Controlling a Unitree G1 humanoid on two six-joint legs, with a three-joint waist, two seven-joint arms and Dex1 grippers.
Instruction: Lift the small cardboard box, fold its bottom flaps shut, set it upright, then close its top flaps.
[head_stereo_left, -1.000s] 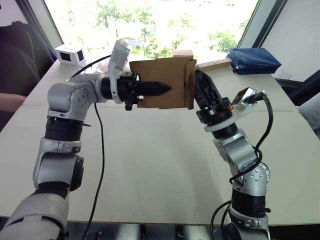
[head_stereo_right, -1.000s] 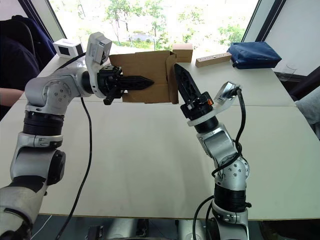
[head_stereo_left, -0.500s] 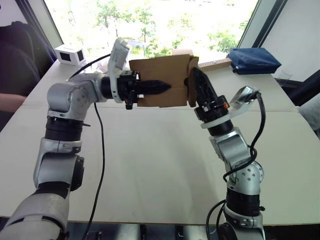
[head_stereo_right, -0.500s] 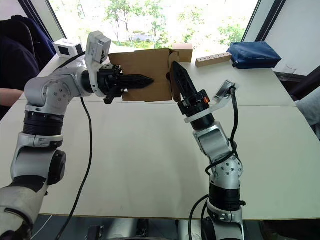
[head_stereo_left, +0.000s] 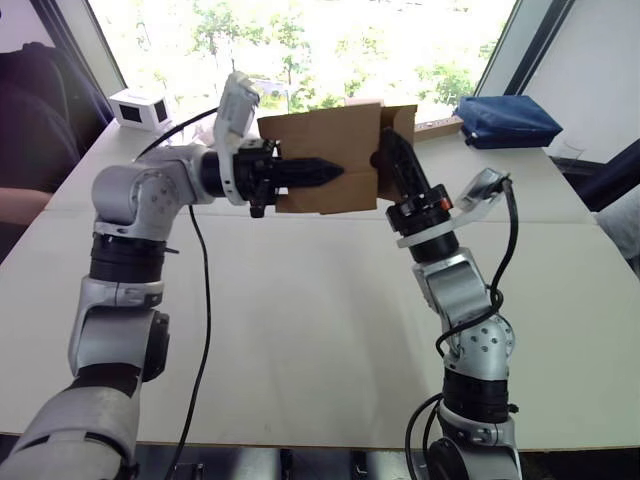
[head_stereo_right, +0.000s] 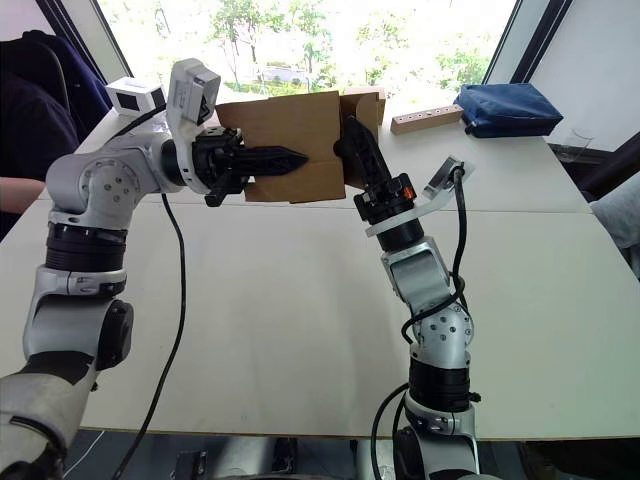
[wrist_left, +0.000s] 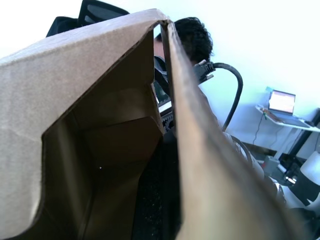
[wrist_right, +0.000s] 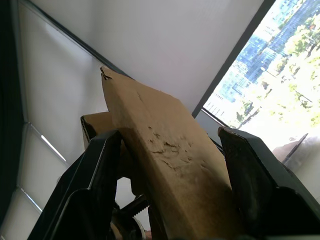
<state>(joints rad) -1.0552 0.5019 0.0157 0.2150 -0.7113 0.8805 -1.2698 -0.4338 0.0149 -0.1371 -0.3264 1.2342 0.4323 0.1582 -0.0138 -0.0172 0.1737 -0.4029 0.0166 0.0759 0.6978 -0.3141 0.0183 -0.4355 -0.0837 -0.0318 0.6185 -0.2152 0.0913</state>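
The small cardboard box (head_stereo_left: 320, 150) hangs above the table (head_stereo_left: 300, 300), lying sideways. My left gripper (head_stereo_left: 335, 175) is shut on its front wall, reaching in from the box's left end. In the left wrist view I look along that wall (wrist_left: 200, 150) into the brown inside. At the right end my right gripper (head_stereo_left: 392, 160) stands open, its fingers (wrist_right: 95, 190) straddling one of the bottom flaps (wrist_right: 160, 160). That flap's tip (head_stereo_left: 402, 120) sticks out up and to the right. The top flaps are hidden behind my left wrist.
Along the far edge of the table lie another small brown box (head_stereo_right: 366, 100), a wooden block (head_stereo_right: 425, 120) and a blue bag (head_stereo_left: 505, 120). A white box with dark panels (head_stereo_left: 138, 108) stands at the far left. A person (head_stereo_left: 25, 130) sits at the left side.
My right gripper has moved left and up against the box's right end, and the end flap now sits between its fingers, angled outward. The left gripper has held the box still.
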